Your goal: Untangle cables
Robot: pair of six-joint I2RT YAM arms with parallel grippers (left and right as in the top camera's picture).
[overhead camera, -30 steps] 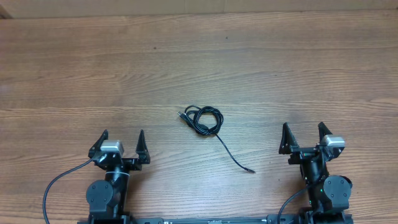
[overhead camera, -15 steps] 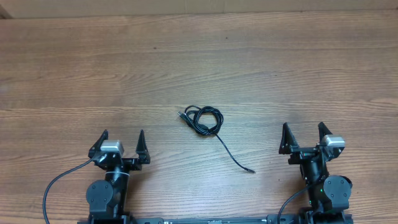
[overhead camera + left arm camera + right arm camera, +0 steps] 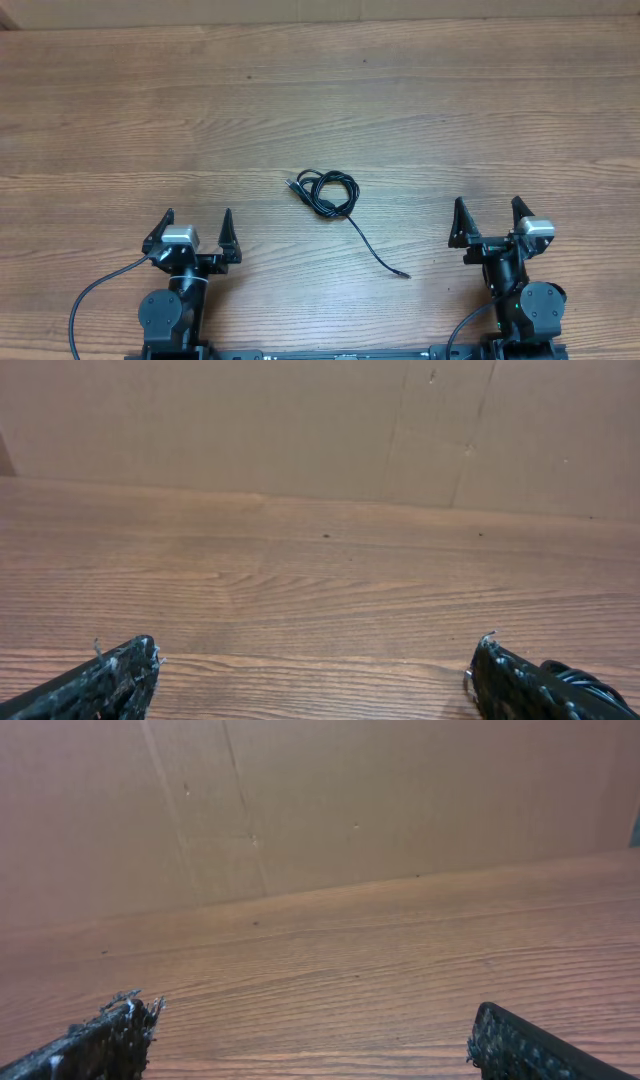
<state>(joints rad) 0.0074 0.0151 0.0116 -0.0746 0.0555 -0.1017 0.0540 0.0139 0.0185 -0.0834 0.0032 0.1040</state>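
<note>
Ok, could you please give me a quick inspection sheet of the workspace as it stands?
Surface: wooden table, a few small dark specks.
Job's things: cord bundle coiled mid-table, one tail trailing to a plug toward the right arm.
Clutter: nothing seen.
Grippers: left gripper and right gripper open, empty.
Cables: arm wires loop beside both bases.
Surroundings: cardboard wall behind the table.

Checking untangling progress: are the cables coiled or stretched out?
Coiled: the cables lie in a small looped bundle, with one tail trailing loose from it.
</note>
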